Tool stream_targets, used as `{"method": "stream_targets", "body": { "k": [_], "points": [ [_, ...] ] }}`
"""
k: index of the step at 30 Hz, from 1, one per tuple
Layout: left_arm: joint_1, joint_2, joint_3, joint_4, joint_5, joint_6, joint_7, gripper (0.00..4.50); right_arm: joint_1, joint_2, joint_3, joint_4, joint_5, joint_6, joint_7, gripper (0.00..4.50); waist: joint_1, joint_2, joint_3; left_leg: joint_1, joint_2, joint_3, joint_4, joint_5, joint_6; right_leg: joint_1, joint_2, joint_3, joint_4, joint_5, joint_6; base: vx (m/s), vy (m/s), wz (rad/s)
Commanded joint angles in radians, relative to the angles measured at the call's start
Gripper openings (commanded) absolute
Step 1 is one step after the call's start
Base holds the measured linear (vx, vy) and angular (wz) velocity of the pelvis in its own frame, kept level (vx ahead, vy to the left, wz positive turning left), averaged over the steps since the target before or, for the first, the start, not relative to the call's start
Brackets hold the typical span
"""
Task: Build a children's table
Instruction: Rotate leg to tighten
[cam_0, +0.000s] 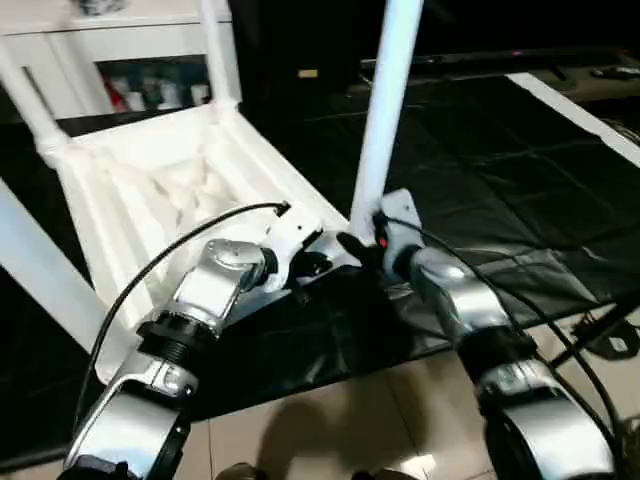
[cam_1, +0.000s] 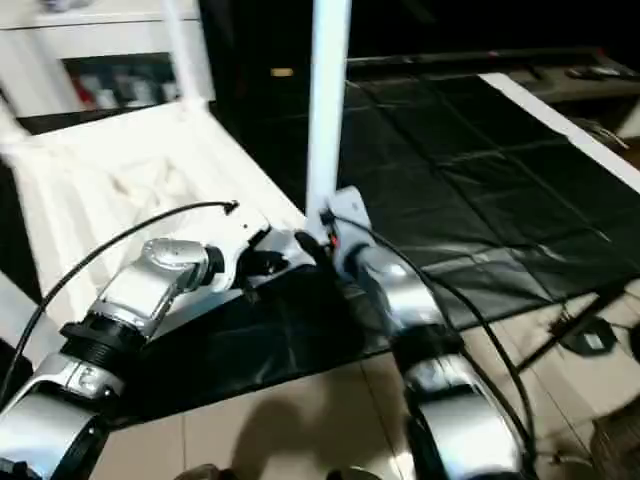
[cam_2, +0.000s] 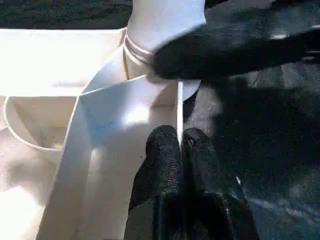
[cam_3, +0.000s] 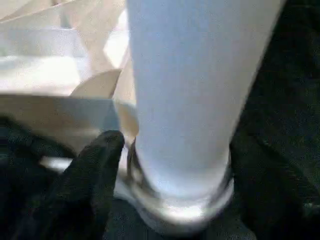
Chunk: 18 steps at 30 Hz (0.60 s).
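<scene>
Four white legs are visible on the upturned children's table top (cam_0: 180, 190), which lies ribbed side up on a black sheet (cam_0: 480, 180) over a tiled floor (cam_0: 330, 420). Near-corner leg (cam_0: 385, 110) stands upright in its socket. Left claw (cam_2: 181, 145) is pinched shut on the thin side wall of the top, just beside that socket. Right claw (cam_3: 175, 165) sits spread around the leg's base, one finger (cam_3: 95, 165) on either side; actual contact cannot be confirmed. White cabinet (cam_0: 110, 50) stands behind.
</scene>
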Motion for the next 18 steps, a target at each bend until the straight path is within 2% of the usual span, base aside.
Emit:
{"method": "stream_targets", "body": {
  "k": [1,3,5,6,7,9,11,14,15,16,18],
  "points": [
    [-0.055,0.018,0.021,-0.014,0.000,-0.059,-0.005,0.00,0.036,-0.035,0.015,-0.062,0.022,-0.005,0.090,3.80,0.008,0.008,-0.080,0.021,0.070,-0.025,-0.061,-0.169,0.059,0.075,-0.106,0.083,-0.071,-0.158,-0.170,0.000,0.000,0.00],
    [-0.053,0.026,0.017,-0.005,0.005,-0.073,-0.013,0.00,0.052,-0.057,0.020,-0.085,0.025,-0.009,0.121,3.90,0.010,0.006,-0.078,0.020,0.068,-0.026,-0.062,-0.185,0.056,0.075,-0.106,0.082,-0.079,-0.206,-0.153,0.000,0.000,0.00],
    [-0.049,0.039,0.009,0.009,0.009,-0.098,-0.033,0.00,0.077,-0.090,0.032,-0.121,0.032,-0.023,0.178,4.22,0.010,0.004,-0.079,0.020,0.068,-0.027,-0.061,-0.185,0.054,0.074,-0.105,0.081,-0.080,-0.229,-0.138,0.000,0.000,0.00],
    [-0.044,0.050,0.000,0.021,0.013,-0.120,-0.054,0.00,0.099,-0.122,0.041,-0.149,0.037,-0.031,0.227,4.28,0.011,0.007,-0.079,0.019,0.066,-0.028,-0.061,-0.183,0.058,0.074,-0.103,0.079,-0.083,-0.233,-0.135,0.000,0.000,0.00],
    [-0.037,0.066,-0.014,0.032,0.013,-0.156,-0.092,0.00,0.122,-0.153,0.049,-0.181,0.047,-0.044,0.282,4.34,0.013,0.005,-0.078,0.022,0.067,-0.026,-0.060,-0.192,0.062,0.071,-0.103,0.081,-0.086,-0.239,-0.131,0.000,0.000,0.00],
    [-0.031,0.079,-0.026,0.038,0.014,-0.178,-0.124,0.00,0.138,-0.177,0.051,-0.205,0.057,-0.045,0.321,4.41,0.017,0.005,-0.081,0.019,0.067,-0.027,-0.060,-0.181,0.072,0.075,-0.103,0.080,-0.083,-0.225,-0.126,0.000,0.000,0.00],
    [-0.010,0.108,-0.049,0.041,-0.005,-0.255,-0.236,0.00,0.158,-0.220,0.051,-0.245,0.074,-0.042,0.393,4.47,0.018,0.007,-0.081,0.022,0.069,-0.028,-0.060,-0.184,0.075,0.070,-0.102,0.078,-0.084,-0.221,-0.137,0.000,0.000,0.00],
    [0.000,0.126,-0.065,0.045,-0.011,-0.303,-0.301,0.00,0.165,-0.240,0.051,-0.263,0.079,-0.047,0.434,4.47,0.025,0.007,-0.080,0.025,0.071,-0.026,-0.060,-0.184,0.073,0.067,-0.102,0.079,-0.082,-0.218,-0.148,0.000,0.000,0.00],
    [0.004,0.132,-0.071,0.046,-0.014,-0.317,-0.325,0.00,0.167,-0.247,0.052,-0.268,0.081,-0.050,0.448,4.47,0.029,0.007,-0.080,0.026,0.071,-0.025,-0.060,-0.187,0.072,0.067,-0.103,0.080,-0.084,-0.223,-0.146,0.000,0.000,0.00],
    [0.009,0.142,-0.080,0.046,-0.019,-0.333,-0.365,0.00,0.168,-0.257,0.057,-0.273,0.080,-0.059,0.469,4.47,0.040,0.010,-0.080,0.029,0.076,-0.024,-0.062,-0.187,0.067,0.065,-0.104,0.081,-0.081,-0.225,-0.144,0.000,0.000,0.00],
    [0.016,0.154,-0.092,0.040,-0.029,-0.348,-0.419,0.00,0.170,-0.270,0.068,-0.281,0.080,-0.070,0.501,4.47,0.048,0.012,-0.079,0.038,0.081,-0.023,-0.065,-0.207,0.054,0.058,-0.103,0.082,-0.081,-0.231,-0.152,0.000,0.000,0.00]
  ]
}}
